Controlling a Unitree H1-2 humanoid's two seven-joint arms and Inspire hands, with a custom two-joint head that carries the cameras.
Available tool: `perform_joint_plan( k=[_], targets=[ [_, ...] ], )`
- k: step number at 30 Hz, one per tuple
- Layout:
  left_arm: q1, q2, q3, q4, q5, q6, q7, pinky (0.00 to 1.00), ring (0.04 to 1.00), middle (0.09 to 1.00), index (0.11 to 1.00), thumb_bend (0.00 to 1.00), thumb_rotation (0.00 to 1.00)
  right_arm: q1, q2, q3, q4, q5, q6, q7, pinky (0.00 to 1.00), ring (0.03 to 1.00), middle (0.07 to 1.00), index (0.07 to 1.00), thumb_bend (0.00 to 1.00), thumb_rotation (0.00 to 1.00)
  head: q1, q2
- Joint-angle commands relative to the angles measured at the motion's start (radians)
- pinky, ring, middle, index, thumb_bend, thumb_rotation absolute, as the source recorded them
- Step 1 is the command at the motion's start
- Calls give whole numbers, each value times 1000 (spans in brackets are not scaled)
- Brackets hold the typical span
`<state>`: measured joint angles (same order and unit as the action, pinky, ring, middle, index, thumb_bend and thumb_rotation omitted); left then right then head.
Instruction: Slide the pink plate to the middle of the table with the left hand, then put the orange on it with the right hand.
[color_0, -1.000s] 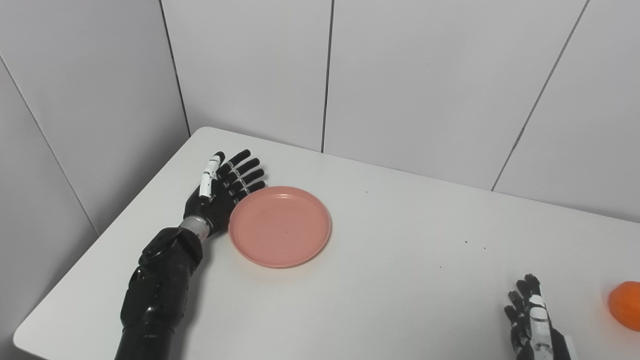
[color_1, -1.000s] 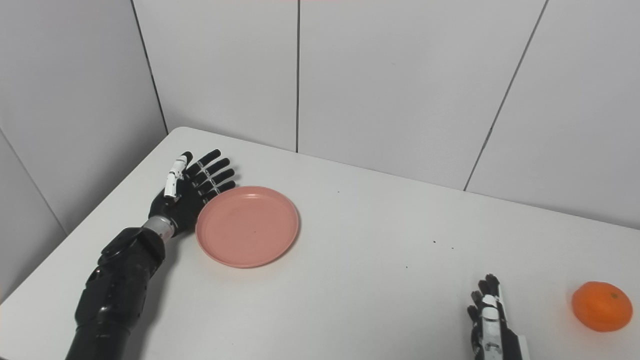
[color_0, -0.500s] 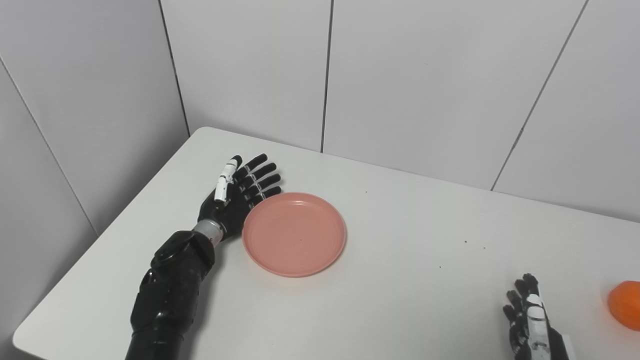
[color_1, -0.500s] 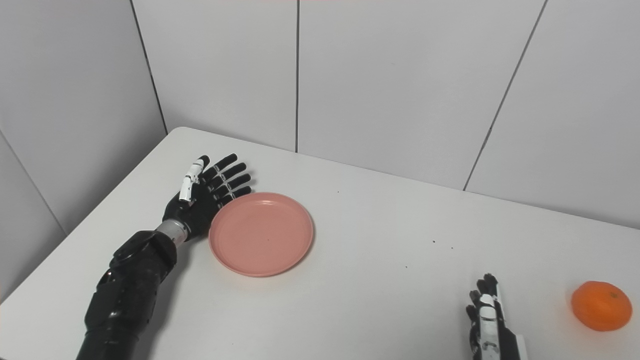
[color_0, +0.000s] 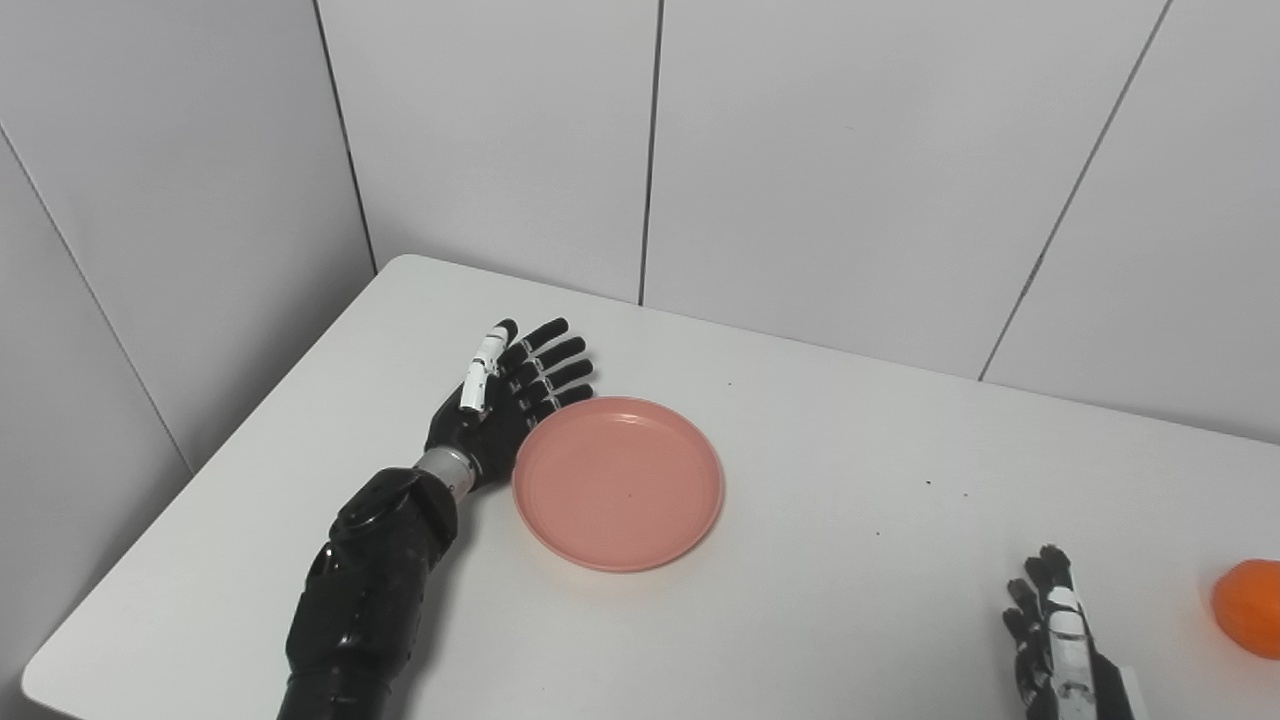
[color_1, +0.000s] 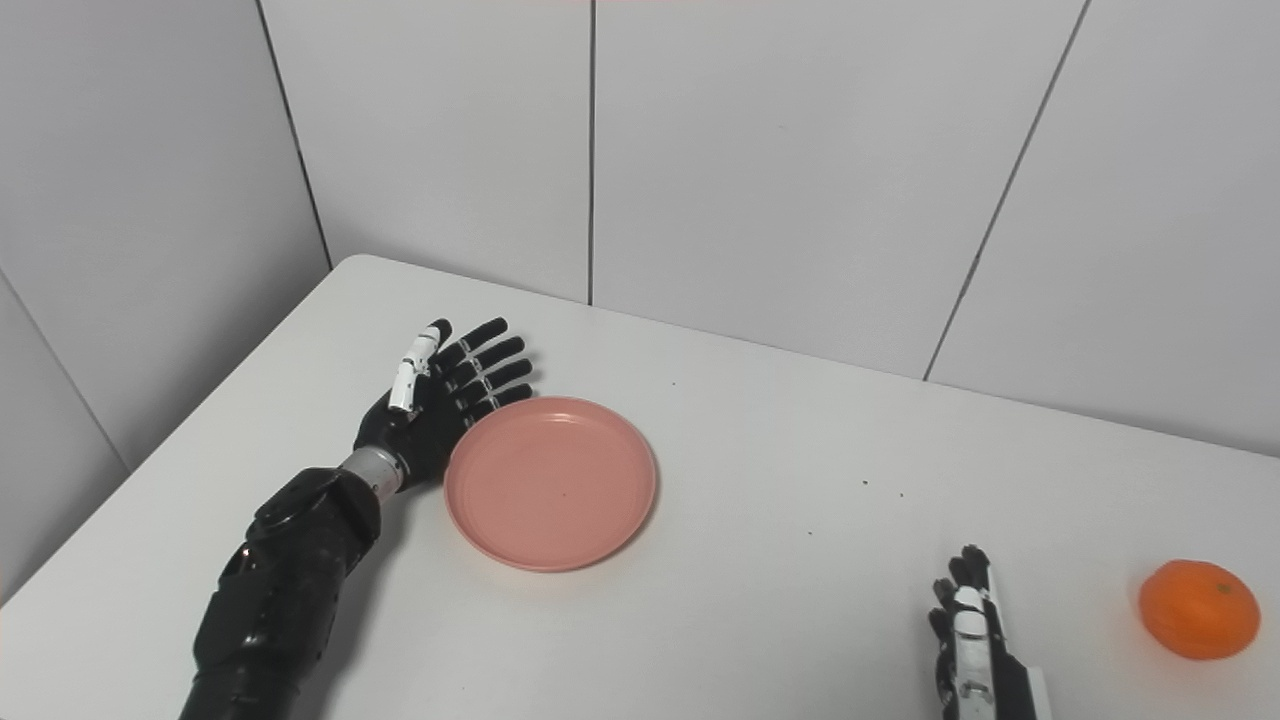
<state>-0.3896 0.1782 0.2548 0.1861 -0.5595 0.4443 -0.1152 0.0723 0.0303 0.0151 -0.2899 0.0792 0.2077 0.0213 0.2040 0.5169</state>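
left hand (color_0: 500, 400) flat, fingers spread, its edge against the round glossy pink plate (color_0: 618, 482) on the smooth white table (color_0: 850, 560); right hand (color_1: 975, 650) empty, fingers apart, beside the dimpled orange (color_1: 1198, 609)

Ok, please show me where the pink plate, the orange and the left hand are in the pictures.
pink plate (color_1: 550, 482), right eye view, on the flat middle of the dish.
orange (color_1: 1198, 609), right eye view, on the middle of the fruit.
left hand (color_0: 497, 410), left eye view, on the palm beside the plate's rim.

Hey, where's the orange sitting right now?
The orange sits on the white table near its right front edge, just right of the right hand, far from the pink plate.
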Motion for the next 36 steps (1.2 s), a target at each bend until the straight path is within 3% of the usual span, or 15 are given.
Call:
perform_joint_plan(
  k=[1,19,36],
  targets=[
    [3,-11,-15,-11,5,23,7,727,765,781,784,304,1000,-8,6,5,-29,0,-39,1,1000,980,992,990,212,1000,-5,3],
    [18,-66,-60,-43,24,16,-18,716,766,783,779,306,1000,-15,15,13,-27,-18,-36,-5,1000,978,991,993,202,1000,-31,12],
    [36,-120,-173,-115,-5,25,16,733,774,792,794,314,1000,-14,22,16,-39,-16,-25,-11,999,975,987,984,238,1000,-51,31]
  ],
)
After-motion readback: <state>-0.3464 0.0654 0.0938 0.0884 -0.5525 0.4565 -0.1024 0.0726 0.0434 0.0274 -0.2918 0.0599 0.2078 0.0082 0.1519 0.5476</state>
